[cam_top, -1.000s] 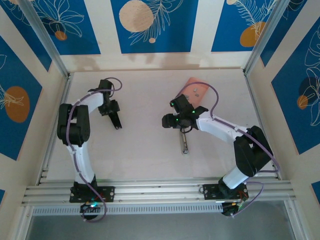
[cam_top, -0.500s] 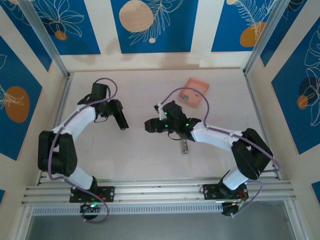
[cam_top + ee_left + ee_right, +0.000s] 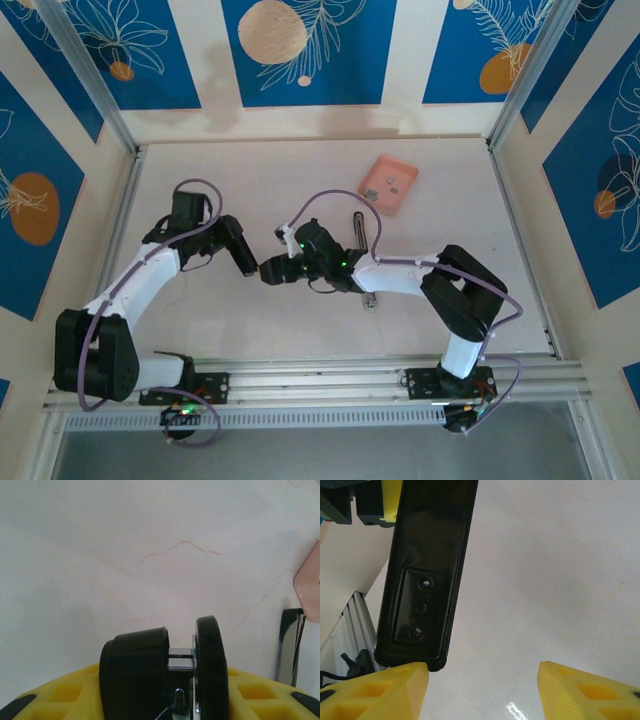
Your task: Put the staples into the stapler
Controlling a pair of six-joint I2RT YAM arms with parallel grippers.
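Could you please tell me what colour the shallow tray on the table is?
The tray is salmon pink, seen best in the top external view.

No text, label, brand, number or sign is legible on any surface in these views.

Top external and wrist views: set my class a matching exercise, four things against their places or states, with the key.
1 shallow pink rectangular tray
2 black stapler
3 slim silvery metal bar
4 right gripper

A clamped in the left gripper
B lying flat on the table
C jaws open
D holding tiny silvery-grey staples

Pairs: 1-D, 2-A, 3-B, 4-C
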